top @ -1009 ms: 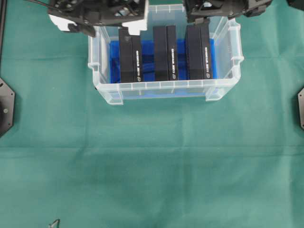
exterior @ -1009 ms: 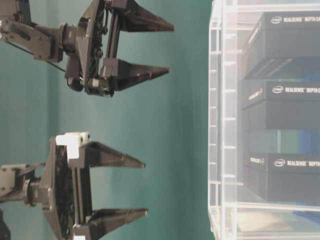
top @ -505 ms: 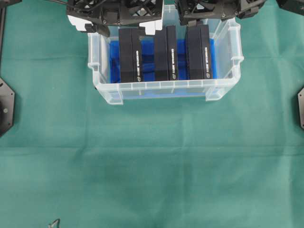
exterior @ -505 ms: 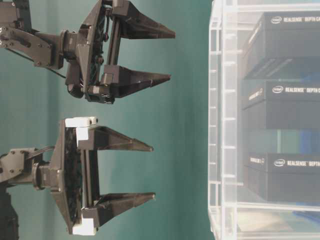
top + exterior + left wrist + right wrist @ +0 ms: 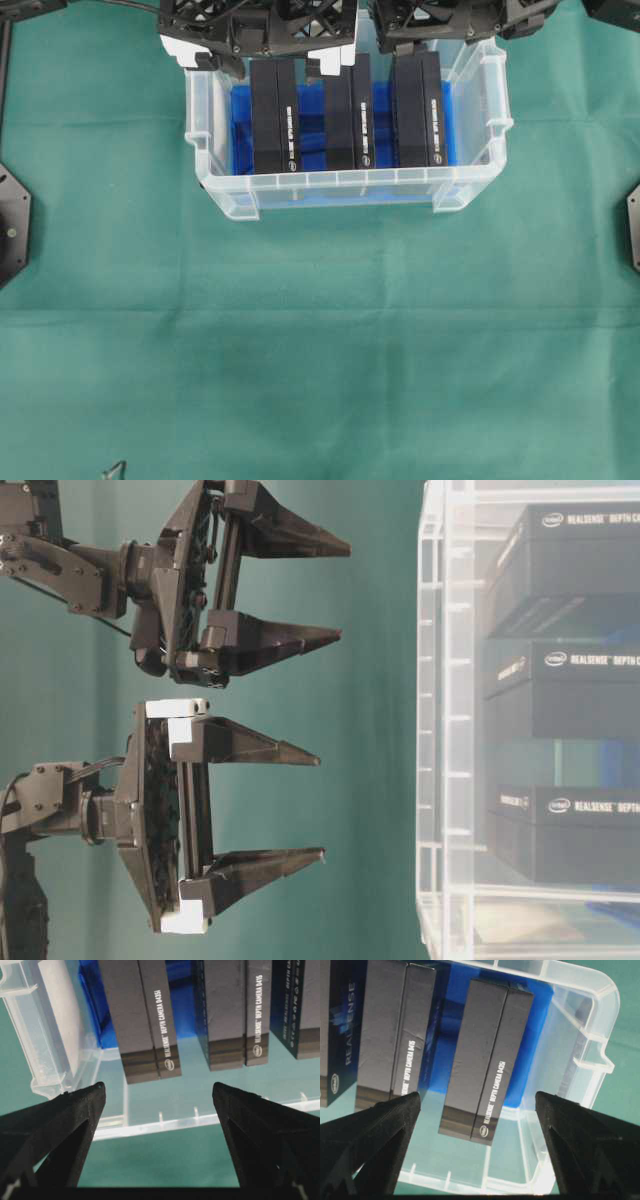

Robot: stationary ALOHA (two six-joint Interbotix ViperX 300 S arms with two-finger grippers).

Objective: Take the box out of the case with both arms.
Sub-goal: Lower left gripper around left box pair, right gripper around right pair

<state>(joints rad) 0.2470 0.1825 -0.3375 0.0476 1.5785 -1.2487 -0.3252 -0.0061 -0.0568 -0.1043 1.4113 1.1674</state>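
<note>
We see a green cloth covering the whole table, with faint fold lines running across it left to right. A black angular plate sits at the left edge and a matching one at the right edge, both cut off by the frame. A small thin dark item lies at the bottom edge, left of centre; it's too small for us to identify. A dark bar runs down the top-left corner.
</note>
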